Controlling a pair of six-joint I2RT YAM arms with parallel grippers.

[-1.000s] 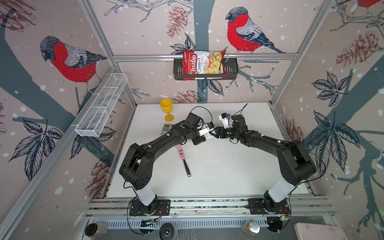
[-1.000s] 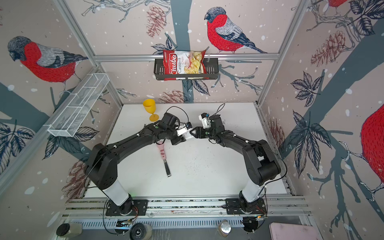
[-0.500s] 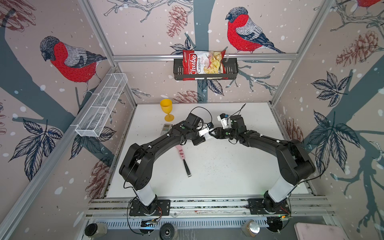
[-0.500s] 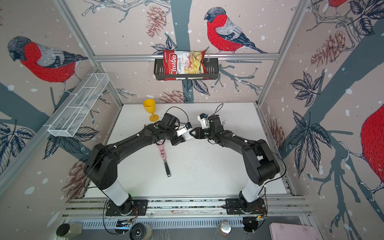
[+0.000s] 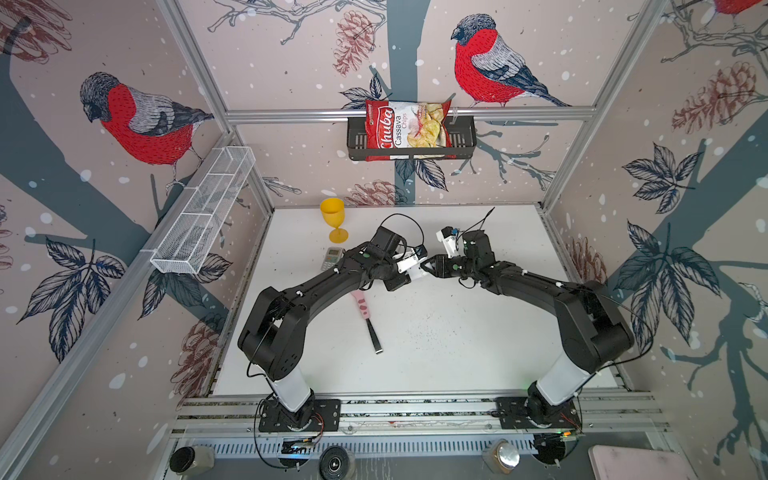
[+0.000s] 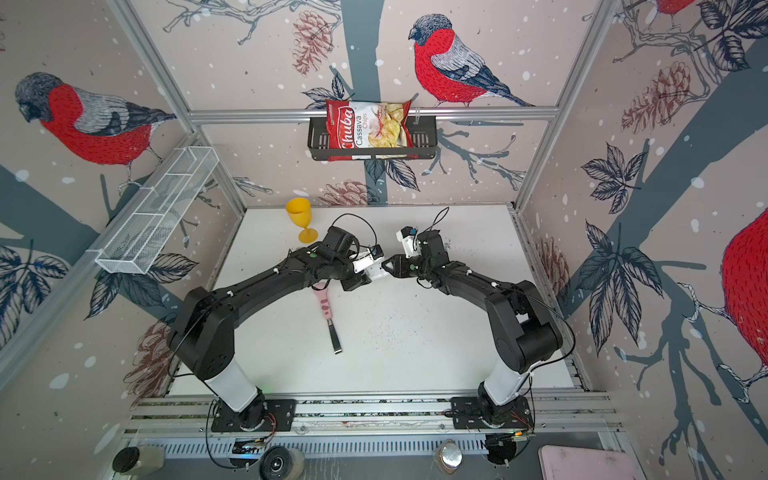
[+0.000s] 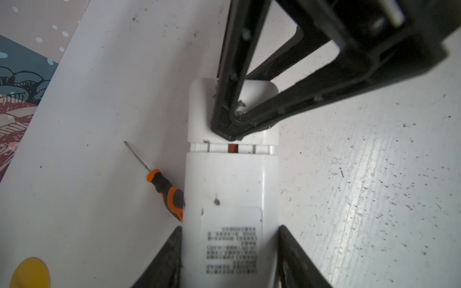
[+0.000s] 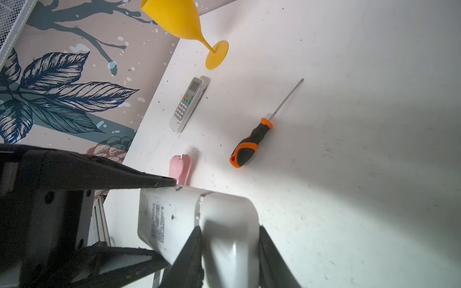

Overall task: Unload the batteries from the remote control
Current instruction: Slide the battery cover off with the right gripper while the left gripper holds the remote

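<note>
The batteries are out of plain sight, inside the remote (image 7: 232,184). Only a coppery sliver (image 7: 233,148) shows through the crack where the cover (image 7: 202,112) stands slightly off the body. Whether that is a battery end or a contact cannot be told.

The remote hangs off the surface (image 5: 457,332) at mid-depth between the two arms, back face up. Its long axis runs left to right. The left gripper (image 7: 230,228) has its fingers clamped on the two long edges of the labelled half, spread to the remote's width. The right gripper (image 8: 229,228) meets it from the right end. Its fingers are closed on the cover end, with one finger (image 7: 220,117) pressed on the cover's face just short of the seam.

So the cover lies right at the right fingers, and the seam runs across the long axis. The coming move looks like a pull to the right along that axis, away from the left gripper, which need only hold firm. The right arm is the nearer one for it. A skewed pull could jam the cover in its rails.

On the surface, a screwdriver (image 8: 252,144) lies close under the remote and a pink-handled tool (image 5: 360,303) lies nearer. A second remote (image 8: 188,104) lies far left beside a yellow goblet (image 5: 333,224).
</note>
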